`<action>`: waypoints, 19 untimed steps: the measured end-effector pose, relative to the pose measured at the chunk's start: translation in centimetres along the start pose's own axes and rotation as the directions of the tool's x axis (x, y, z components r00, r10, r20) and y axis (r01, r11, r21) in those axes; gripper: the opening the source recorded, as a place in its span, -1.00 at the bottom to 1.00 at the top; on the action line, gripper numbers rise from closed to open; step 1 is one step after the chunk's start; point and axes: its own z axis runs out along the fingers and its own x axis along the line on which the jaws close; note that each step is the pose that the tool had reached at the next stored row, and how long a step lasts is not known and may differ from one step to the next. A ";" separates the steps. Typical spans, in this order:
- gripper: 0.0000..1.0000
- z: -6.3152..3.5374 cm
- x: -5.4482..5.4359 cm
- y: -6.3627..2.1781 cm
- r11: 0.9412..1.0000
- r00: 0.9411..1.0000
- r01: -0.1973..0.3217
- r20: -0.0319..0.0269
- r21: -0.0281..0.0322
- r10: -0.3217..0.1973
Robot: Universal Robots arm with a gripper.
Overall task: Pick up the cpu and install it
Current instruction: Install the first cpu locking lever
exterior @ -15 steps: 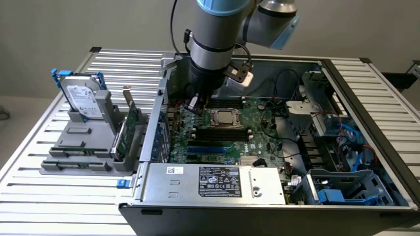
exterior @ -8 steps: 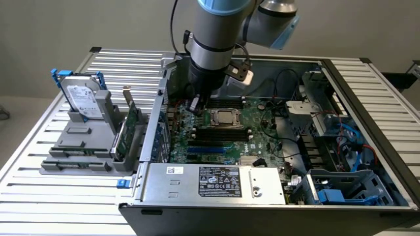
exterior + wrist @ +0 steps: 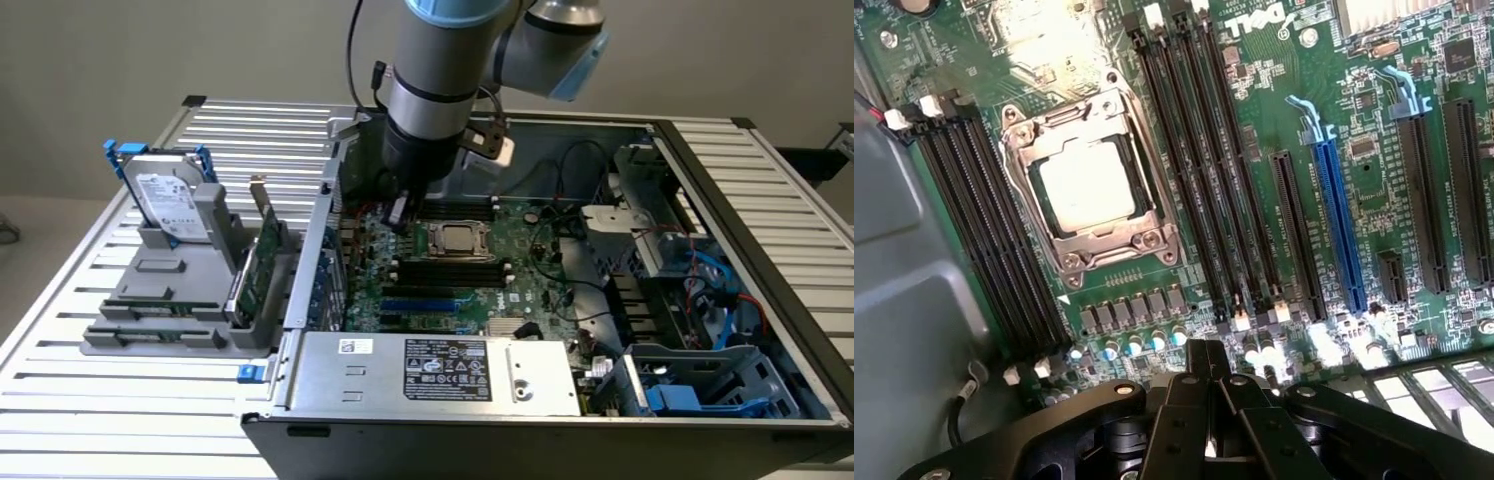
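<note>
The cpu point(image 3: 454, 238) is a small silver square lying flat in the metal-framed socket on the green motherboard point(image 3: 534, 285) inside the open computer case. In the wrist view the cpu point(image 3: 1086, 180) sits inside the socket's silver frame, with black memory slots on both sides. My gripper point(image 3: 398, 212) hangs just over the board, beside the socket toward the exterior view's left and apart from the cpu. Its black fingers point(image 3: 1194, 385) are pressed together, shut, with nothing between them.
A grey holder point(image 3: 174, 300) on the slatted table holds a silver hard drive point(image 3: 167, 195) with a blue bracket and green cards point(image 3: 260, 265). The case walls, a silver power supply point(image 3: 441, 370) and cables ring the board. A blue slot point(image 3: 1339, 220) lies near the gripper.
</note>
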 end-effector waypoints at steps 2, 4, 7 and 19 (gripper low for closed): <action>-0.79 0.01 0.1 -0.01 1.000 1.000 0.012 0.002 0.001 -0.012; -0.79 0.02 0.1 -0.01 1.000 1.000 0.025 0.004 0.002 -0.025; -0.79 0.01 0.2 0.07 0.999 0.999 0.040 0.007 0.003 -0.040; -0.79 -0.03 0.4 0.50 0.998 0.998 0.057 0.009 0.005 -0.057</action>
